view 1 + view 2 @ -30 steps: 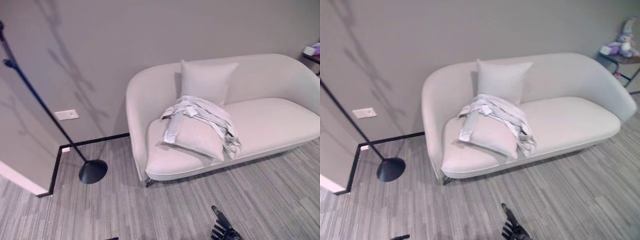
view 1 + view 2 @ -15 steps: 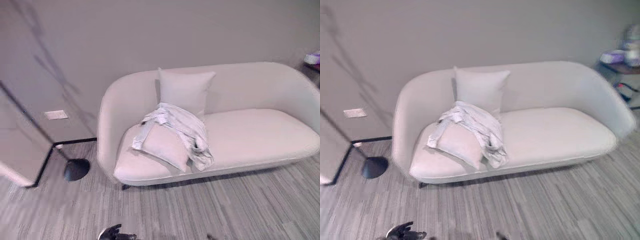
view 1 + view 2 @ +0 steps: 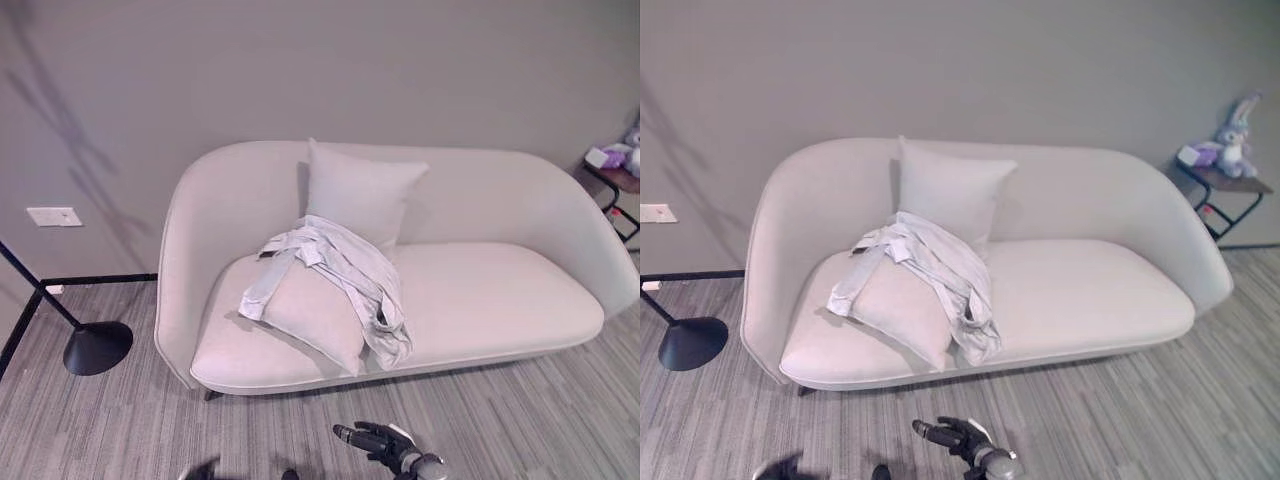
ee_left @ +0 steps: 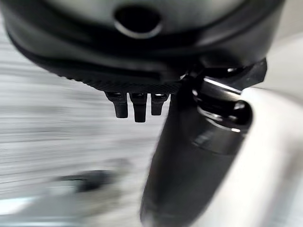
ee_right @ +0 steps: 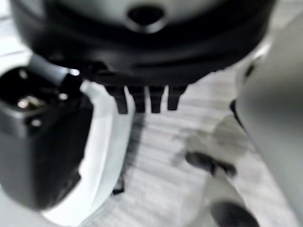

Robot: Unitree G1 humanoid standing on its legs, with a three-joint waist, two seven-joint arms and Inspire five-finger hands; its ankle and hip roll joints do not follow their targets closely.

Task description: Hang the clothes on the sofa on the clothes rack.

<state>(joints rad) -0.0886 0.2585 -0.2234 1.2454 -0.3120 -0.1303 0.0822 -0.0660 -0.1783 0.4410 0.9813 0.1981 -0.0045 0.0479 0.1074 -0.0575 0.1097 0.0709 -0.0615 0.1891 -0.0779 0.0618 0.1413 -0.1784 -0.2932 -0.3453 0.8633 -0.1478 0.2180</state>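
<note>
Left eye view: clothes (image 3: 340, 275) partly hide a sofa (image 3: 480, 290) cushion (image 3: 310, 310).

Against the wall, sofa (image 3: 480, 300); on its left half, a cushion (image 3: 315, 318) lying flat with clothes (image 3: 345, 265) draped over it, upright pillow (image 3: 358, 192) behind. Left on the floor, lamp base (image 3: 97, 347); far right, side table (image 3: 1223, 183) bearing a toy (image 3: 1234, 124)

Both head eyes are looking down from above at the same pale curved fabric sofa (image 3: 480, 300) against the grey wall (image 3: 330, 70), standing well back. Each wrist camera is peering along its own dark hand from very close, over striped grey floor (image 5: 161, 156).
</note>
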